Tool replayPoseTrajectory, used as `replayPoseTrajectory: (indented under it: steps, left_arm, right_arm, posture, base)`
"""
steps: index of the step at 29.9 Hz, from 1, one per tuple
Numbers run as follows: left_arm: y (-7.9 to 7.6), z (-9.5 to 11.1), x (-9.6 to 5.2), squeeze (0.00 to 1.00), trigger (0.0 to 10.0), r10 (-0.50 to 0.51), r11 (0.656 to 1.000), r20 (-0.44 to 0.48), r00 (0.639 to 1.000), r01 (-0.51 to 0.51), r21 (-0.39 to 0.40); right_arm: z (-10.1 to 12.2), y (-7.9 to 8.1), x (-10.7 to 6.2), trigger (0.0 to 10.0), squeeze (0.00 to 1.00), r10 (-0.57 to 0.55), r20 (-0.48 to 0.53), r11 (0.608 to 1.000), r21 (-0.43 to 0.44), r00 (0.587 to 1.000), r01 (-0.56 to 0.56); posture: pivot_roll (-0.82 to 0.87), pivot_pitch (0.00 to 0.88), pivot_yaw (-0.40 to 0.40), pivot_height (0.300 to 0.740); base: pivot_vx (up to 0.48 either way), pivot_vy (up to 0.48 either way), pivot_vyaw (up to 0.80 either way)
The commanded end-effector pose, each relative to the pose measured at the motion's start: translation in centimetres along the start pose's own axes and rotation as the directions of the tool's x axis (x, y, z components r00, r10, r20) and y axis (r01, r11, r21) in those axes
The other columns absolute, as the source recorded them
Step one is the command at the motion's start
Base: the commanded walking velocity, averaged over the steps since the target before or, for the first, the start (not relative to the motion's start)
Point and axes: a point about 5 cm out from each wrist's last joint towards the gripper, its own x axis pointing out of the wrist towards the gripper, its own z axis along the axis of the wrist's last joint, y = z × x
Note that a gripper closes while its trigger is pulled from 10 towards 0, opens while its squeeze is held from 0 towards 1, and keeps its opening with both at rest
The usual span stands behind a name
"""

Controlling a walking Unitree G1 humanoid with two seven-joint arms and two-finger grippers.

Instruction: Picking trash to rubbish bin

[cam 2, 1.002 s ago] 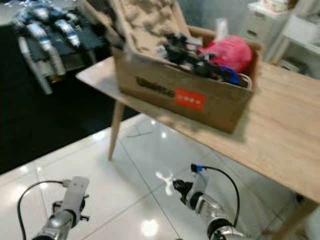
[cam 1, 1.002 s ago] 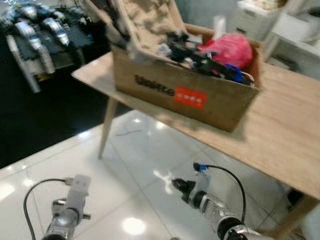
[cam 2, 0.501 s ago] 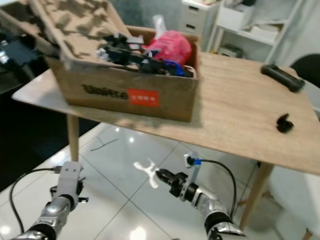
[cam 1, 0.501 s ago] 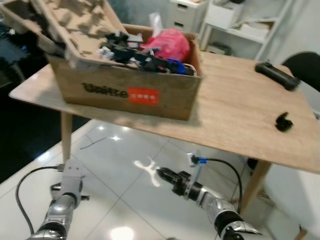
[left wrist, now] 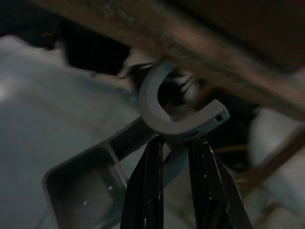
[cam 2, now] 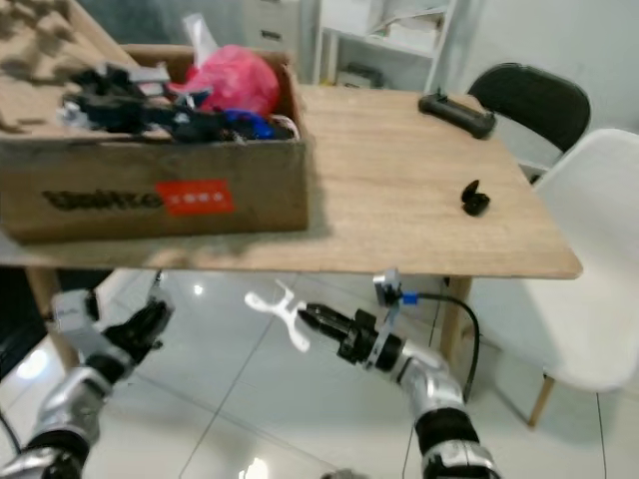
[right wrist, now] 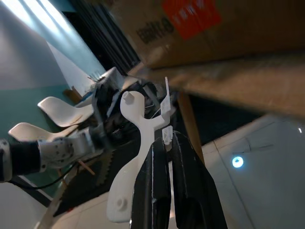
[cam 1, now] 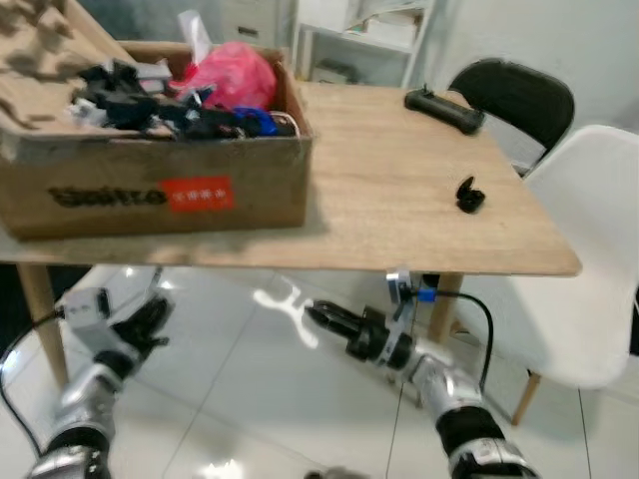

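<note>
My right gripper (cam 1: 318, 317) hangs low in front of the wooden table (cam 1: 399, 200), shut on a flat white plastic piece (cam 1: 288, 302) with forked ends. The right wrist view shows the same white piece (right wrist: 136, 143) pinched between the two black fingers (right wrist: 157, 191). My left gripper (cam 1: 152, 317) is held in front of the table's left part, about level with its top. In the left wrist view it is shut on a grey plastic piece (left wrist: 176, 114) with a C-shaped hook at its end.
An open cardboard box (cam 1: 150, 190) full of black parts and a red bag (cam 1: 232, 78) stands on the table's left. A long black device (cam 1: 444, 108) and a small black object (cam 1: 469, 195) lie on the right. A white chair (cam 1: 589, 269) and a black chair (cam 1: 514, 95) stand right.
The whole view has swung to the right: the box has slid left, and the table's right end and the chairs have come in. Both grippers keep their pieces; the left one now points forward.
</note>
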Motion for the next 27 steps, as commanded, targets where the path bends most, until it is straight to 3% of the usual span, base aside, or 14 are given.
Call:
replayPoseTrajectory:
  steps: [1, 2, 3, 6, 7, 10, 13, 17, 19, 20, 22, 23, 27]
  left_arm:
    - [-0.4, 3.5, -0.3, 0.0, 10.0, -0.166, 0.986, 0.107, 0.98, 0.161, 0.052]
    - [-0.9, 4.6, -0.9, 0.0, 10.0, -0.261, 0.965, 0.125, 0.957, 0.254, 0.072]
    - [-0.9, 4.6, -0.9, 0.0, 10.0, -0.261, 0.965, 0.125, 0.957, 0.254, 0.072]
    - [-2.4, 7.3, -3.4, 0.0, 10.0, -0.485, 0.868, 0.081, 0.871, 0.468, 0.167]
    - [-2.7, 7.7, -3.9, 0.0, 10.0, -0.514, 0.846, 0.037, 0.857, 0.499, 0.188]
    - [-2.8, 8.0, -4.6, 0.0, 10.0, -0.536, 0.826, -0.004, 0.844, 0.525, 0.207]
    - [-3.7, 9.3, -5.7, 0.0, 10.0, -0.599, 0.77, -0.05, 0.799, 0.592, 0.237]
    - [-4.8, 10.0, -6.0, 0.0, 10.0, -0.643, 0.737, -0.047, 0.765, 0.634, 0.237]
    - [-6.5, 11.0, -5.7, 0.0, 10.0, -0.698, 0.689, -0.01, 0.716, 0.675, 0.266]
    - [-6.5, 11.0, -5.7, 0.0, 10.0, -0.698, 0.689, -0.01, 0.716, 0.675, 0.266]
    - [-8.1, 11.9, -5.0, 0.0, 10.0, -0.74, 0.65, 0.054, 0.67, 0.694, 0.31]
    - [-8.1, 11.9, -5.0, 0.0, 10.0, -0.74, 0.65, 0.054, 0.67, 0.694, 0.31]
    - [-11.3, 13.1, -3.3, 0.0, 10.0, -0.808, 0.578, 0.144, 0.571, 0.725, 0.374]
  right_arm:
    - [0.8, 0.5, 0.2, 10.0, 0.0, 0.053, 0.018, 0.999, -0.012, 0.998, -0.053]
    - [1.4, 0.8, 0.3, 10.0, 0.0, 0.087, 0.026, 0.996, -0.021, 0.996, -0.086]
    - [1.4, 0.8, 0.3, 10.0, 0.0, 0.087, 0.026, 0.996, -0.021, 0.996, -0.086]
    - [3.5, 2.5, 0.7, 10.0, 0.0, 0.221, 0.062, 0.975, -0.033, 0.973, -0.219]
    - [4.1, 2.8, 0.9, 10.0, 0.0, 0.248, 0.074, 0.969, -0.035, 0.966, -0.246]
    - [4.7, 3.2, 1.0, 10.0, 0.0, 0.278, 0.082, 0.961, -0.039, 0.957, -0.275]
    - [6.2, 4.3, 1.2, 10.0, 0.0, 0.359, 0.11, 0.933, -0.051, 0.927, -0.355]
    - [7.1, 5.0, 1.3, 10.0, 0.0, 0.4, 0.133, 0.917, -0.062, 0.907, -0.395]
    - [9.4, 5.9, 1.4, 10.0, 0.0, 0.446, 0.211, 0.895, -0.114, 0.87, -0.431]
    - [9.4, 5.9, 1.4, 10.0, 0.0, 0.446, 0.211, 0.895, -0.114, 0.87, -0.431]
    - [12.1, 6.3, 1.6, 10.0, 0.0, 0.45, 0.293, 0.892, -0.19, 0.843, -0.41]
    - [12.1, 6.3, 1.6, 10.0, 0.0, 0.45, 0.293, 0.892, -0.19, 0.843, -0.41]
    - [15.7, 6.5, 2.0, 10.0, 0.0, 0.406, 0.317, 0.891, -0.345, 0.857, -0.294]
  posture:
    - [0.07, 0.107, -0.026, 0.74]
    - [0.07, 0.107, -0.026, 0.74]
    - [0.07, 0.107, -0.026, 0.74]
    - [0.08, 0.102, -0.034, 0.74]
    - [0.08, 0.102, -0.034, 0.74]
    - [0.08, 0.101, -0.036, 0.74]
    - [0.09, 0.105, -0.037, 0.74]
    - [0.1, 0.106, -0.039, 0.74]
    - [0.1, 0.108, -0.044, 0.74]
    - [0.1, 0.108, -0.044, 0.74]
    - [0.1, 0.108, -0.047, 0.74]
    - [0.1, 0.108, -0.047, 0.74]
    - [0.1, 0.106, -0.049, 0.74]
  base:
    - [0.0, 0.0, 0.0]
    - [0.0, 0.0, 0.0]
    - [0.0, 0.0, 0.0]
    - [0.0, 0.0, 0.0]
    - [0.0, 0.0, 0.0]
    - [0.0, 0.0, 0.0]
    - [0.0, 0.0, 0.0]
    - [0.0, 0.0, 0.0]
    - [0.0, 0.0, 0.0]
    - [0.0, 0.0, 0.0]
    - [0.0, 0.0, 0.0]
    - [0.0, 0.0, 0.0]
    - [0.0, 0.0, 0.0]
